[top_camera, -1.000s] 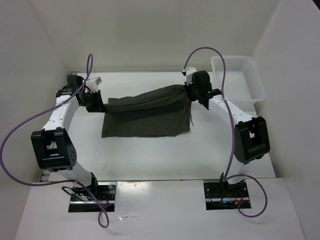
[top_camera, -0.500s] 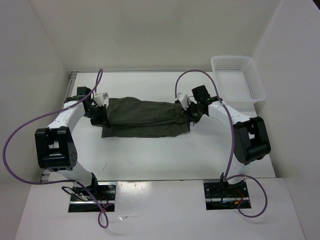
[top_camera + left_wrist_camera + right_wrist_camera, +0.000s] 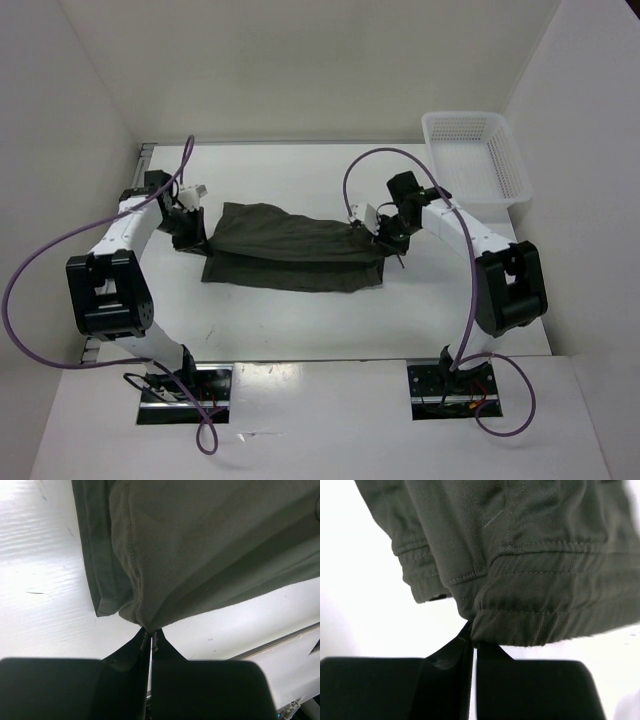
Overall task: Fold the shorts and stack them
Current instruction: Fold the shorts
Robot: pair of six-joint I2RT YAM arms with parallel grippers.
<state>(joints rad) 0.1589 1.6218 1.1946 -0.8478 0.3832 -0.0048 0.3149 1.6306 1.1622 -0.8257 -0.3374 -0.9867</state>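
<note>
Dark olive-green soft fabric shorts [image 3: 290, 250] lie mid white desk [image 3: 300, 315], long axis left-right between the 2 arms: left gripper [image 3: 194, 234] pinches the leg-hem corner, right gripper [image 3: 379, 238] pinches the waistband.

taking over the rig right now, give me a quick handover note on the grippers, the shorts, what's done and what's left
Left gripper: jaws shut on a hem corner at the left end of the shorts.
Right gripper: jaws shut on the waistband at the right end.
Shorts: in the middle of the table, one layer drawn over the other, top layer wrinkled, not flat. The basket stands apart at the far right corner.
Done: first fold roughly made.
Left: lay it flat, let go, probably fold again, then stack.
</note>
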